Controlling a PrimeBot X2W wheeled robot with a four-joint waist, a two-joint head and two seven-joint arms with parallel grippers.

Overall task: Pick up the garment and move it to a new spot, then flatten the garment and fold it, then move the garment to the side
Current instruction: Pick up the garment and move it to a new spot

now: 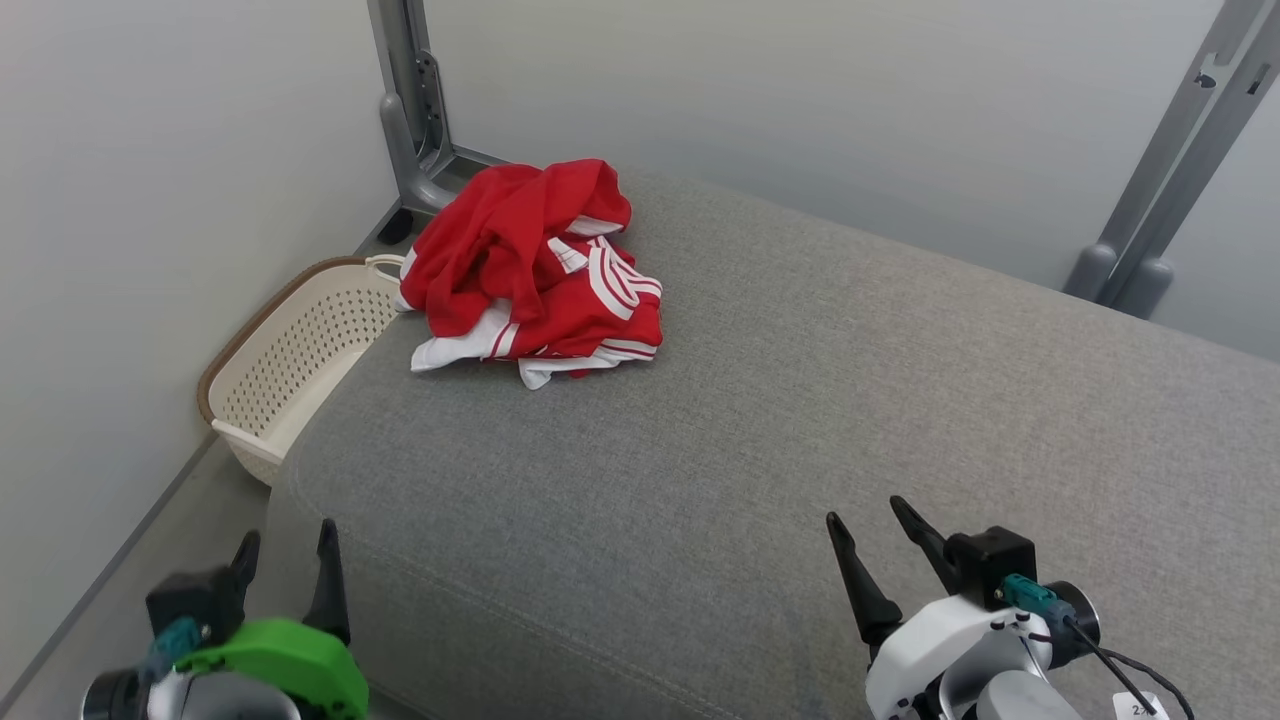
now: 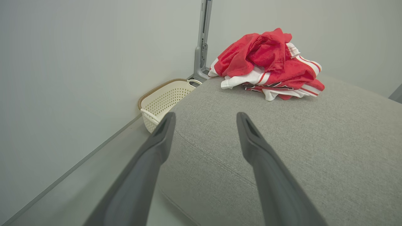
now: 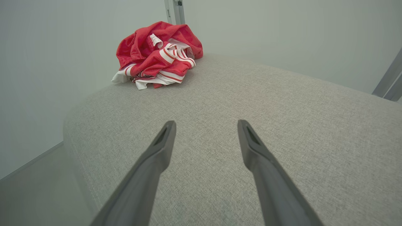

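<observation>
Robot about to start: garment [image 1: 535, 270] not yet picked up, lying at the far left corner of a grey upholstered cushion [image 1: 800, 400].
Left tool [image 1: 288, 533] and right tool [image 1: 865, 510] hover at the near edge, jaws spread wide, holding nothing. The next move probably calls for a long reach forward to pinch the heap. The garment is red with white stripes, crumpled into a mound.
</observation>
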